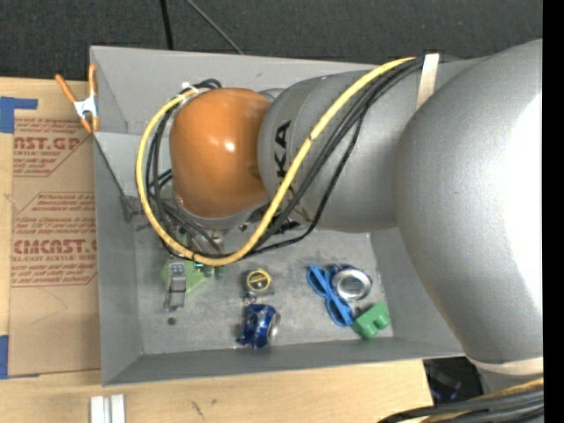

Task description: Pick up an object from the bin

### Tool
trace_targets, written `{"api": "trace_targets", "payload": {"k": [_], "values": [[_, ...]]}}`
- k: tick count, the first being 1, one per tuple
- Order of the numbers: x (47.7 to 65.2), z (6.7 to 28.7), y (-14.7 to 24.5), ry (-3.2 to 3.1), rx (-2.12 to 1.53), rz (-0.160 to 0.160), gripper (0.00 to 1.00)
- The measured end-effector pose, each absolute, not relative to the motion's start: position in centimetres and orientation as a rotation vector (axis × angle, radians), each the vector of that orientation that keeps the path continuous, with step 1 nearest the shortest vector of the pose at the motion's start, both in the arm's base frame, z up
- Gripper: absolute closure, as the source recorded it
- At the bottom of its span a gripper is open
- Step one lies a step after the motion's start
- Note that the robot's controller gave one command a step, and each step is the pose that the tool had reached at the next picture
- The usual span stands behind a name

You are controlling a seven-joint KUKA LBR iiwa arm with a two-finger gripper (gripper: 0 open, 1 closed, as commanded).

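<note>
My gripper reaches down under the orange wrist cover to the bin floor near the left wall. A small green thing lies right beside it, partly hidden by the wrist, and I cannot tell whether it is gripped. To the right, apart from the gripper, a small round brass-coloured piece rests on the floor. A crumpled dark blue thing lies just in front of that piece.
Further right lie a blue looped tool with a silver ring and a green block touching its near end. The arm and its cables cover the bin's back and right. The near wall runs close in front of the blue things.
</note>
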State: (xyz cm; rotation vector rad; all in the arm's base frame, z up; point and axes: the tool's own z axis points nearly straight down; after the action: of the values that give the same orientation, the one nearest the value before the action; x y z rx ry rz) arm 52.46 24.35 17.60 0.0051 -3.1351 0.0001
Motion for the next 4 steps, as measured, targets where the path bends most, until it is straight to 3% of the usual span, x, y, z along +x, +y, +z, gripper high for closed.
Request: {"api": "trace_targets", "payload": {"k": [1, 2, 3, 4], "values": [[58.2, 6.8, 16.6, -3.131, 0.291, -0.001, 0.0], [57.0, 10.2, 17.5, -3.132, 0.279, -0.005, 0.0], [56.6, 9.9, 16.8, -3.141, 0.075, -0.002, 0.0], [56.2, 7.0, 16.9, -3.146, -0.013, -0.005, 0.0]]}}
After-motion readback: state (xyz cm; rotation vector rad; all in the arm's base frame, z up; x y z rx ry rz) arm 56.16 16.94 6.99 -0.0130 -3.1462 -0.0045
